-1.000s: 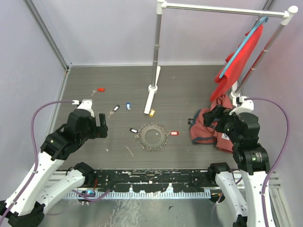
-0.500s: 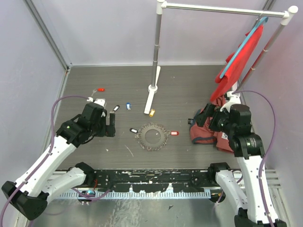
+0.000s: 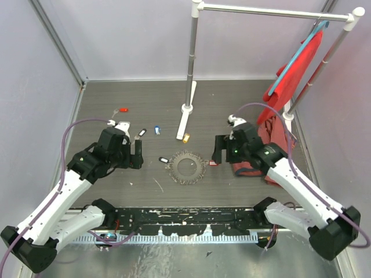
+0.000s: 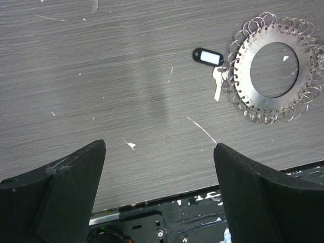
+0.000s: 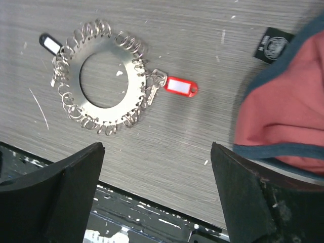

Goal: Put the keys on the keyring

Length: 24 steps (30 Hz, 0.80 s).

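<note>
Both pincers are spread wide and hold nothing. The keyring (image 4: 244, 66) lies ahead and to the right of the left pincer (image 4: 159, 145), with a black-tagged key (image 4: 207, 56) touching its fringe. The same ring lies ahead and to the left of the right pincer (image 5: 157, 145), with a red-tagged key (image 5: 179, 86) straight ahead. Whether either key is already threaded cannot be told. A good grab likely means coming down low and square onto a tag while the other pincer steadies the ring.

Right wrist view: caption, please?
Open right gripper hovers near the keyring; red-tagged key and black-tagged key at its opposite edges.
</note>
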{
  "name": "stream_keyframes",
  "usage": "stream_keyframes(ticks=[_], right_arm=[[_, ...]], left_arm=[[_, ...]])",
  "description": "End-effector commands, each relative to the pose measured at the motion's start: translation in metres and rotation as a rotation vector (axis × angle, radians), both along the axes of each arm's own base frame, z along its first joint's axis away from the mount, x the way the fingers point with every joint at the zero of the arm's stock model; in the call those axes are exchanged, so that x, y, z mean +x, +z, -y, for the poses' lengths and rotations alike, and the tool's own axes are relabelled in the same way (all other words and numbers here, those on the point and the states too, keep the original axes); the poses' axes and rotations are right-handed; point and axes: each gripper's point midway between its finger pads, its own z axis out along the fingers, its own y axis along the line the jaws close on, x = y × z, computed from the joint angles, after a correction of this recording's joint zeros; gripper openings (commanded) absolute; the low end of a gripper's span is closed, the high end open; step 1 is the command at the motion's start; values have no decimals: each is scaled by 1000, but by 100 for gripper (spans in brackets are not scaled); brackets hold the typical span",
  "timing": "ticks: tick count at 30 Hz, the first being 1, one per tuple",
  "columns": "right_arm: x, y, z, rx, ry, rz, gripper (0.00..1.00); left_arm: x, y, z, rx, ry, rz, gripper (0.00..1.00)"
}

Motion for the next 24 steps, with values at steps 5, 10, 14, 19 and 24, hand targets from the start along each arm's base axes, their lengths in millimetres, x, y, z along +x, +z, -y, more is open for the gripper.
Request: stream_keyframes(ticks=[5, 10, 14, 19, 24], right_arm=[[8, -20, -67, -68, 77, 62, 73], [-19, -47, -120, -71, 272, 5, 62], [-32, -57, -148, -73, 284, -7, 56], [-36, -70, -168, -153, 174, 22, 47], [-44, -82, -187, -205, 137, 29, 45]], left_arm=[[3, -3, 8, -14, -39, -7, 91], [2, 0, 8, -25, -42, 6, 88], [2, 3, 9, -39, -42, 24, 88], [2, 2, 9, -36, -43, 18, 84], [1, 2, 11, -43, -52, 15, 84]])
